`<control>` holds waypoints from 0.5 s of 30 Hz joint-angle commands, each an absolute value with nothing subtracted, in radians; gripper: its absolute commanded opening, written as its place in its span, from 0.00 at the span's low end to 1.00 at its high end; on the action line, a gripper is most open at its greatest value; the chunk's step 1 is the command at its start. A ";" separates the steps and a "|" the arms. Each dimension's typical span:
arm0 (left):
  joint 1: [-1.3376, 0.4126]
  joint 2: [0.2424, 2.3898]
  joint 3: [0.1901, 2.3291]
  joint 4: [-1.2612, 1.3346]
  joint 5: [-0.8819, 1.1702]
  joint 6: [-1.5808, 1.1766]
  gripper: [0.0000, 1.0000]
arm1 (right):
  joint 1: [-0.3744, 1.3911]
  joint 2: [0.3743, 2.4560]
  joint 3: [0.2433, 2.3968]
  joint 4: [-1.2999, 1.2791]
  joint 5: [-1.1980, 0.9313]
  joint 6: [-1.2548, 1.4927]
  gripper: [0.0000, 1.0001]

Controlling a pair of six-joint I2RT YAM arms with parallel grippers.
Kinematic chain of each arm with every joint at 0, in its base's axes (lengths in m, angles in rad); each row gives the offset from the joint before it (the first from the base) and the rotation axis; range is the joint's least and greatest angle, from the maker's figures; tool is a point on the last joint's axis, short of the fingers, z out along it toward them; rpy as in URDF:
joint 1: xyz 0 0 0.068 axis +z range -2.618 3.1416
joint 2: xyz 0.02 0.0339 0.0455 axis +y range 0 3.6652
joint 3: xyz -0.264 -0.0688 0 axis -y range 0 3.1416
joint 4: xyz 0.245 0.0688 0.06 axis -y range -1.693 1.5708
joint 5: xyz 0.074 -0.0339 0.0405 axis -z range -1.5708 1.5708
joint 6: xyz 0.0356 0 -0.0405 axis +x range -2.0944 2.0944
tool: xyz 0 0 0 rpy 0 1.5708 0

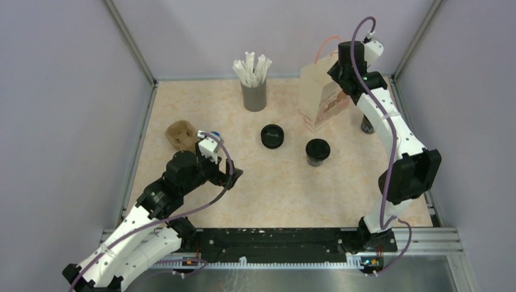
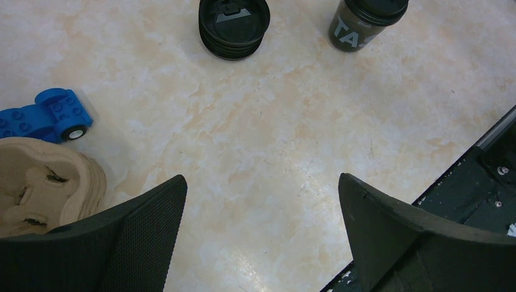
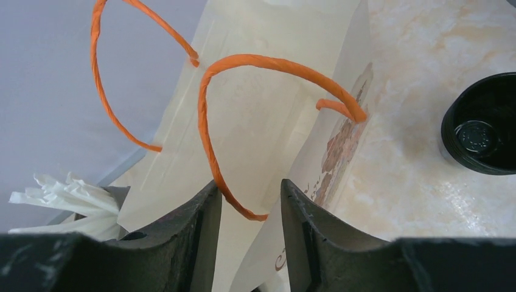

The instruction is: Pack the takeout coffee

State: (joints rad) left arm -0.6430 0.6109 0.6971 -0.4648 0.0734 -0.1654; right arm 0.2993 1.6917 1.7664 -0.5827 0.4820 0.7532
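The takeout coffee (image 1: 317, 151) is a black lidded cup with pale print, standing mid-table in front of the paper bag (image 1: 322, 100). It also shows at the top of the left wrist view (image 2: 360, 24). My left gripper (image 1: 233, 174) is open and empty, high over bare table well left of the cup (image 2: 261, 182). My right gripper (image 1: 344, 72) is above the top of the cream bag (image 3: 268, 115). Its jaws stand a little apart (image 3: 246, 188), with the bottom of one orange handle loop (image 3: 243, 121) between them.
A stack of flat black lids (image 1: 273, 135) (image 2: 234, 27) sits left of the cup. A grey holder of white straws (image 1: 254, 91) stands at the back. A brown pulp cup carrier (image 1: 180, 134) and a blue toy car (image 2: 52, 115) lie by the left gripper. Another black round container (image 3: 484, 125) stands right of the bag.
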 commanded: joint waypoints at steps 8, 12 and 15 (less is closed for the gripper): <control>-0.642 0.601 0.689 -0.437 0.075 -0.153 0.99 | 0.309 1.773 1.875 -0.728 0.510 0.777 0.44; -0.641 0.600 0.689 -0.434 0.072 -0.151 0.99 | 0.312 1.778 1.888 -0.746 0.523 0.768 0.37; -0.641 0.600 0.689 -0.435 0.069 -0.149 0.99 | 0.319 1.754 1.882 -0.720 0.551 0.732 0.21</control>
State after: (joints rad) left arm -0.6430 0.6106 0.6971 -0.4652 0.0731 -0.1612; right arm 0.3004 1.7798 1.8294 -0.7311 0.5098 0.7635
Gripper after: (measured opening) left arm 0.987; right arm 0.284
